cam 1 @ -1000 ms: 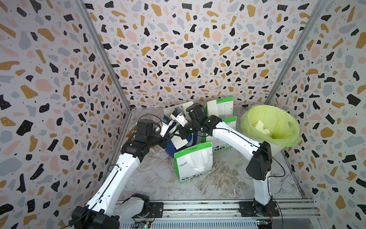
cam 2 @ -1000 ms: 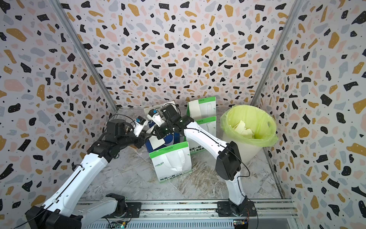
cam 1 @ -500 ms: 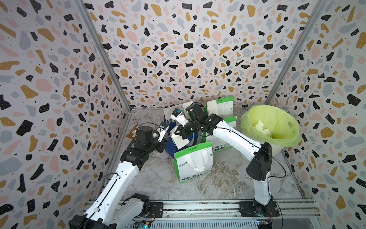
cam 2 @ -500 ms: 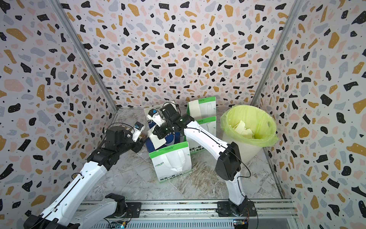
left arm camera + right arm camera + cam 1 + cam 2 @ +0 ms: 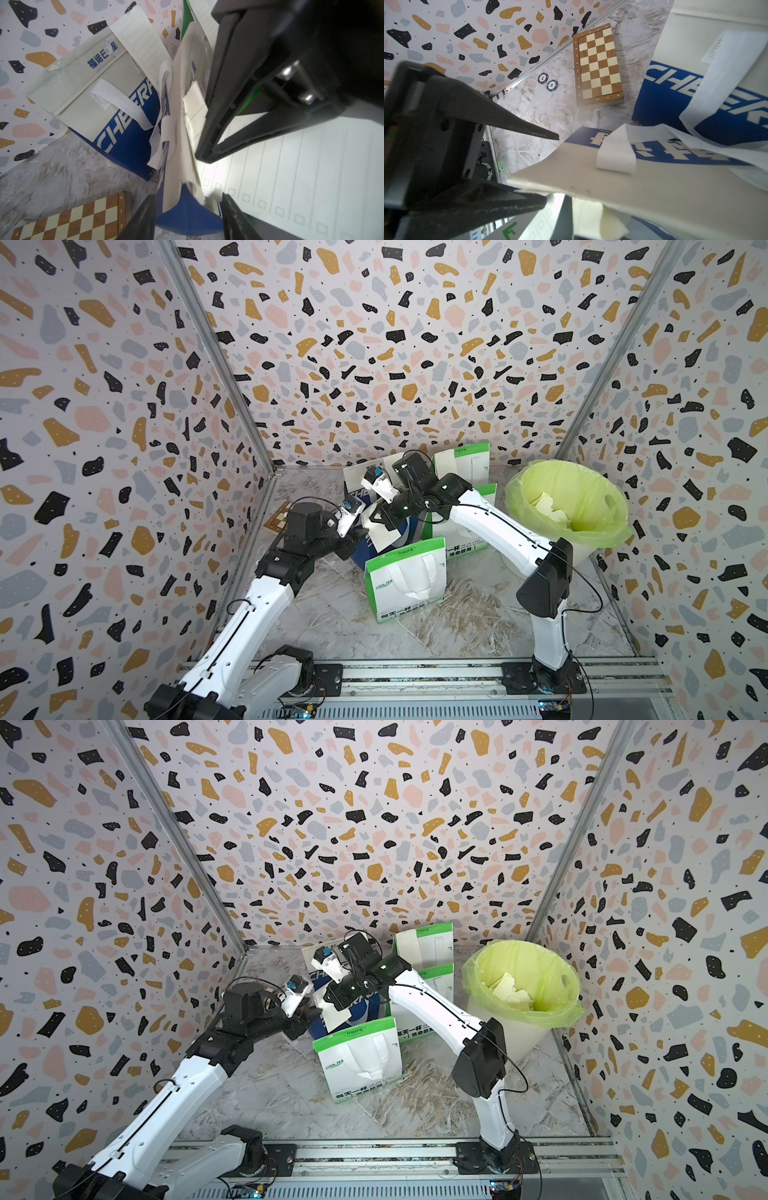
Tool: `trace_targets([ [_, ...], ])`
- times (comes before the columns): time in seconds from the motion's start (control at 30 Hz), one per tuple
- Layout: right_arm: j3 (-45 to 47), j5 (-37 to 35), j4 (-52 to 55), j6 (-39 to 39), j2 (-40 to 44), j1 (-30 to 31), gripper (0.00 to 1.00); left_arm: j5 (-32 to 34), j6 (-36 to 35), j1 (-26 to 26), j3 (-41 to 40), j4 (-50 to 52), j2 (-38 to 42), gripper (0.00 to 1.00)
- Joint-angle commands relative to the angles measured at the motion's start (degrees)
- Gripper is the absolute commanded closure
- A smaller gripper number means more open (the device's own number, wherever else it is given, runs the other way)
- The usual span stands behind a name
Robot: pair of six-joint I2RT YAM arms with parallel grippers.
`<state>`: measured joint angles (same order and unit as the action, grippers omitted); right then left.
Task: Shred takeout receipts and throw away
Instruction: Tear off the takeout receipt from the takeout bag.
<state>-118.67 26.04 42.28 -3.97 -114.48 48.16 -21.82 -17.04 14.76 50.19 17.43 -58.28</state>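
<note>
The lined bin (image 5: 582, 485) holds torn receipt pieces (image 5: 548, 508). In front of the blue-and-white bag (image 5: 124, 141), a whole receipt (image 5: 301, 176) hangs from the right gripper (image 5: 204, 160), whose jaws are closed on it. Its long axis is steeply tilted, free end down. The left gripper (image 5: 187, 199) stands open at the bag's edge.

left jaws opened wider | left jaws now astride receipt (image 5: 291, 176) corner

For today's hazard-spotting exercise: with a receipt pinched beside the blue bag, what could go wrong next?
The open left end effector straddles the blue bag's edge beside the receipt, so it might pinch the bag too.
Torn pieces may fall among the bags: the bin stands apart from the right end effector.
</note>
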Motion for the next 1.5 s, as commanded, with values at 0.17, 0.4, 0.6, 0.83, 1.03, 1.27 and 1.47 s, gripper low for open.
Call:
trace_targets([
  [0.17,-3.06,6.94,0.39,0.04,3.42,0.0,1.0,-2.47,1.99,0.09,-2.69,-6.62,-4.0,0.54],
  [0.4,-2.96,8.63,0.55,0.32,3.8,-0.39,1.0,-2.36,2.97,0.04,-6.28,-11.89,-3.68,0.53],
  [0.6,-4.63,4.55,3.83,1.24,2.94,-0.54,1.0,-1.58,0.7,0.09,-6.62,-9.79,-3.51,0.55],
  [0.83,-10.75,0.24,10.92,4.05,0.41,-0.51,1.0,1.8,-0.52,0.07,-6.44,-9.31,-2.63,0.55],
  [1.03,-9.72,2.86,9.52,3.11,0.88,-0.4,1.0,-0.95,2.85,0.08,-8.39,-16.1,-2.19,0.56],
  [1.27,-4.4,0.01,5.14,0.54,5.22,-0.1,1.0,-2.17,6.05,0.06,-9.37,-19.3,-1.8,0.62],
  [1.47,1.56,-8.77,1.45,-3.08,10.46,-1.32,1.0,-2.29,6.04,0.09,-10.55,-20.25,1.04,0.63],
])
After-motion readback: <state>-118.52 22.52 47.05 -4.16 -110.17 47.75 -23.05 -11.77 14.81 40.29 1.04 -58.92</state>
